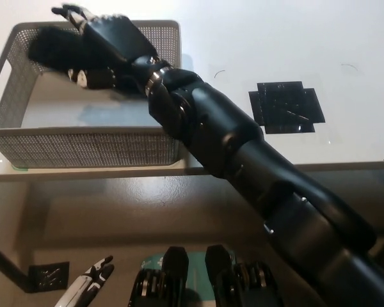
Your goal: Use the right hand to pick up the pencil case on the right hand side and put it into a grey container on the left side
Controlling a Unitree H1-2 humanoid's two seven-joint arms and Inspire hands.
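Note:
My black right hand reaches across the table and hovers over the back of the grey mesh container on the left. It is shut on a dark pencil case, which sticks out leftwards from the hand above the container's interior. The container's floor under it looks bare. The right forearm crosses the container's right wall. My white left hand hangs low at the bottom left, below the table, with its fingers apart and nothing in it.
A black tape cross marks the white table right of the middle. The table's front edge runs across just below the container. A few thin dark scratches mark the tabletop.

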